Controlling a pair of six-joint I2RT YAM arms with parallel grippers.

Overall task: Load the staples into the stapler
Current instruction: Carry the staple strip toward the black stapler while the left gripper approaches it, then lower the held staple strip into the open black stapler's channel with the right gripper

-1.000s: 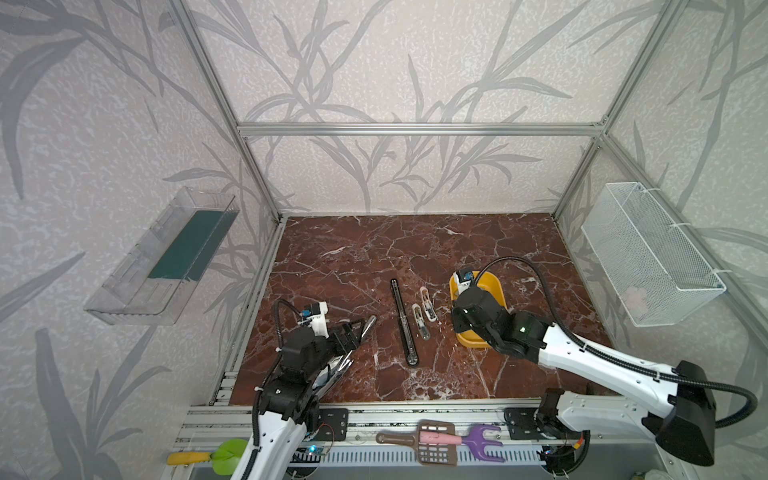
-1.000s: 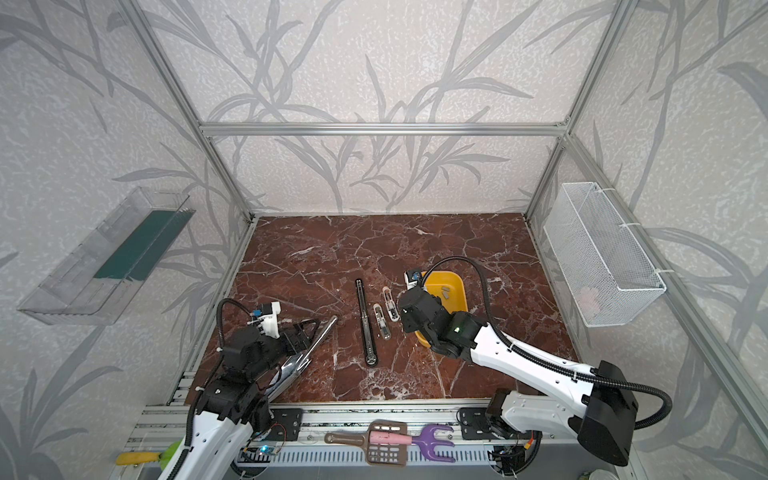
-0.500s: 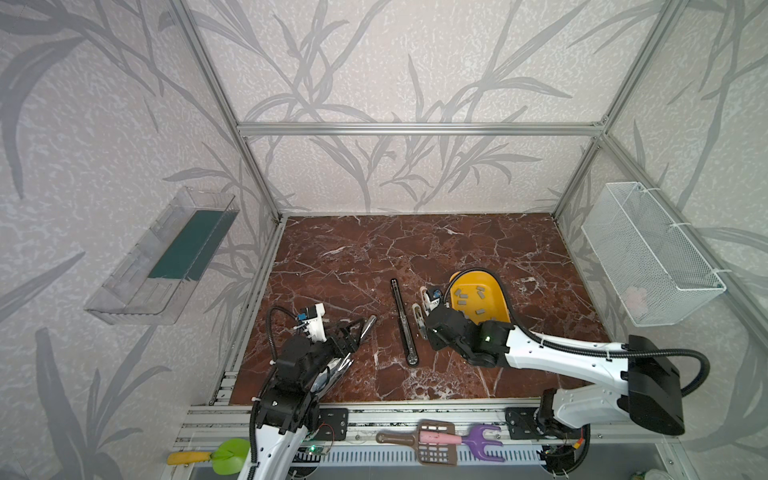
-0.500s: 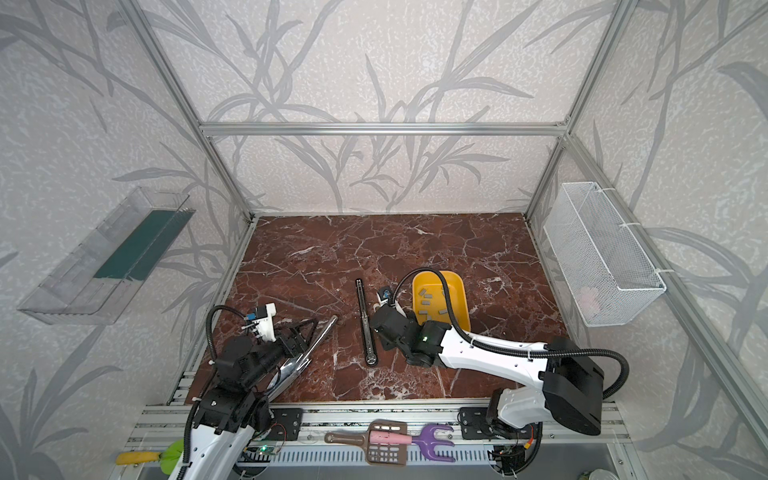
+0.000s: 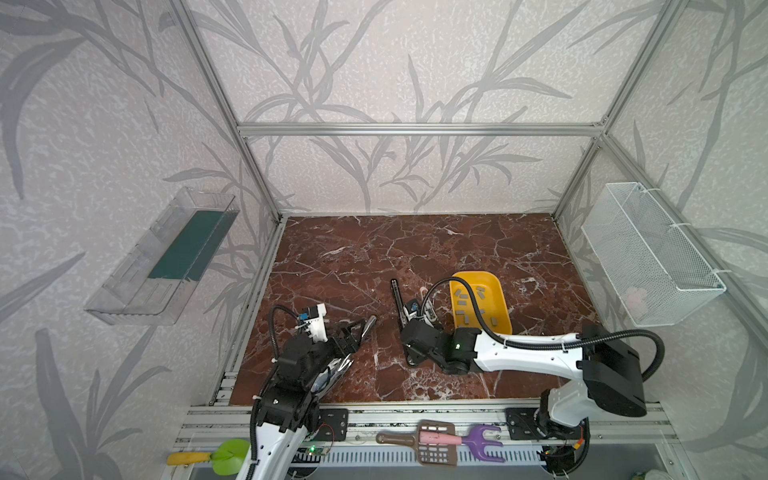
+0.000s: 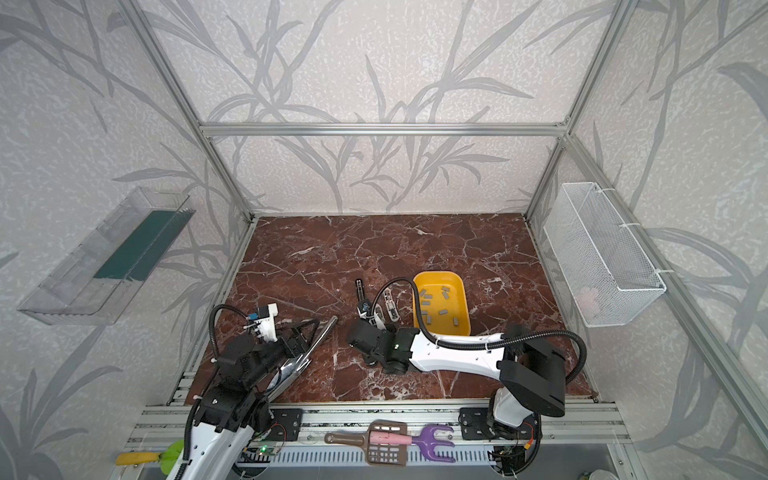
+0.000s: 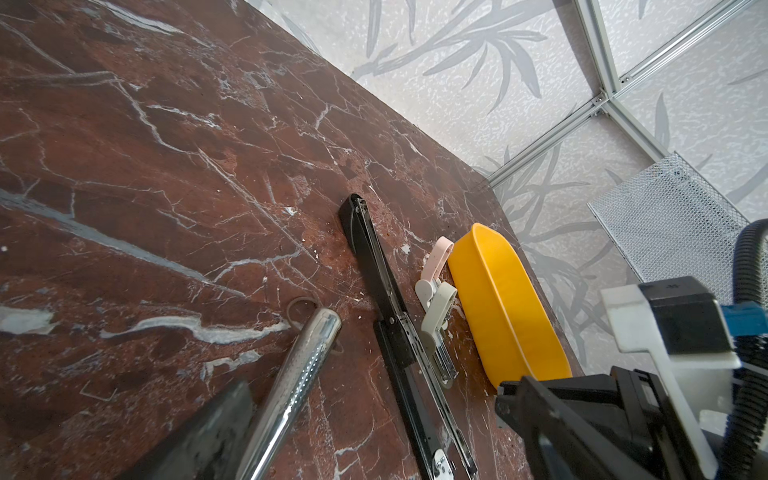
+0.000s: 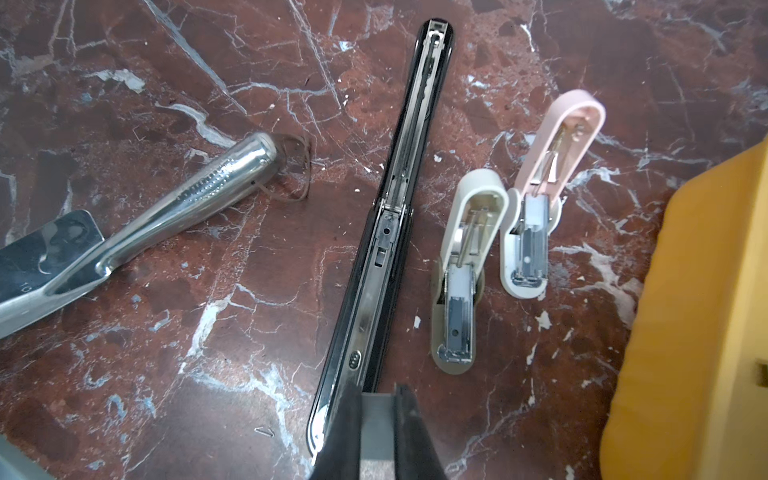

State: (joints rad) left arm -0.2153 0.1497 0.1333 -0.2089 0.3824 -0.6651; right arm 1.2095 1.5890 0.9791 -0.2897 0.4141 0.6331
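Robotics laboratory, test cell: the workspace is boxed in by an aluminium extrusion frame [image 5: 415, 129] and by wall panels [image 5: 374, 62] papered in a grey leaf print, and is floored with a red marble-patterned tabletop [image 5: 353, 257]. Two black-and-white robot arms, the left arm [image 5: 291, 370] and the right arm [image 5: 528, 357], are mounted on a slotted rail [image 5: 424, 415] along the front edge, with corrugated cable [image 7: 748, 270] left exposed. A clear plastic bin [image 5: 124, 291] and a white wire basket [image 5: 648, 257] are hung on the side panels.
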